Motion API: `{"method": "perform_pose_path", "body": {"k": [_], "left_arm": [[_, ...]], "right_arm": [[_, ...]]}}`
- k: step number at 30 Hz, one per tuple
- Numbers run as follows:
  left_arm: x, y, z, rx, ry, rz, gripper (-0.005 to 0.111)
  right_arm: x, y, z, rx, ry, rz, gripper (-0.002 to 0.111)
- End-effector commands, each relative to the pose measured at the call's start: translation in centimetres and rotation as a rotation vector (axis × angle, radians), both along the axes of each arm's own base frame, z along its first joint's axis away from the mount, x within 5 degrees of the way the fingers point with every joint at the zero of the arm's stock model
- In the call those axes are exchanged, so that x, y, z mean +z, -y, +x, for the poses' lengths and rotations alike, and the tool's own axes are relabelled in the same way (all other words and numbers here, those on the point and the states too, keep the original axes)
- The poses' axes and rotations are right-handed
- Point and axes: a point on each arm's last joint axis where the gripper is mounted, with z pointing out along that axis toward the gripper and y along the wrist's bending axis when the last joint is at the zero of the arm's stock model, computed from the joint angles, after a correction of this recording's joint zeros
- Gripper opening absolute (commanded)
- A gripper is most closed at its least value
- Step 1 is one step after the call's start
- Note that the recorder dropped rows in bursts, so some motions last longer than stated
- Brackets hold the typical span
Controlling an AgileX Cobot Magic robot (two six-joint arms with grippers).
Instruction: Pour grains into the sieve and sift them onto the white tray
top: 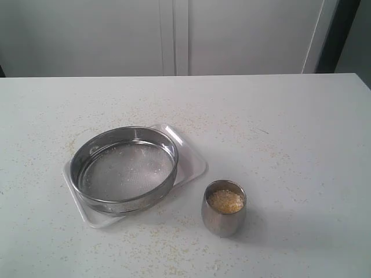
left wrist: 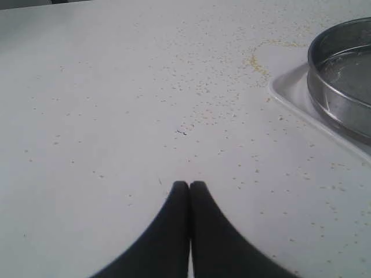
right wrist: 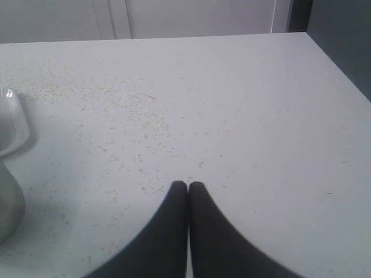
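The sieve (top: 124,168), wide with a steel rim and mesh bottom, rests on the white tray (top: 191,157) left of the table's middle. A small steel cup (top: 224,208) stands to its right, holding the grains (top: 225,201), yellow and whitish. Neither arm shows in the exterior view. In the left wrist view my left gripper (left wrist: 189,185) is shut and empty over bare tabletop, with the sieve (left wrist: 342,75) and a tray corner (left wrist: 290,92) off to one side. My right gripper (right wrist: 188,185) is shut and empty too, with the cup (right wrist: 8,202) at the frame's edge.
Sparse crumbs (top: 168,237) are scattered over the white tabletop (top: 301,127) around the tray and cup. A pale wall with panels (top: 174,35) runs behind the table's far edge. The table's right edge (right wrist: 336,63) shows in the right wrist view.
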Motion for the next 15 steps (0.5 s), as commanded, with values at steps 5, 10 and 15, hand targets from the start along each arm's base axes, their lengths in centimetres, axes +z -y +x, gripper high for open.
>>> {"method": "perform_pose_path", "body": {"k": [5, 10, 15], "left_arm": [[-0.1, 0.0, 0.0, 0.002, 0.0, -0.009, 0.0], [-0.1, 0.0, 0.0, 0.002, 0.0, -0.009, 0.0], [-0.1, 0.0, 0.0, 0.002, 0.0, -0.009, 0.0]], "right_arm": [[0.0, 0.0, 0.0, 0.001, 0.022, -0.006, 0.0], [1.7, 0.0, 0.3, 0.001, 0.208, 0.003, 0.0], [4.0, 0.0, 0.2, 0.0, 0.464, 0.016, 0.0]]}}
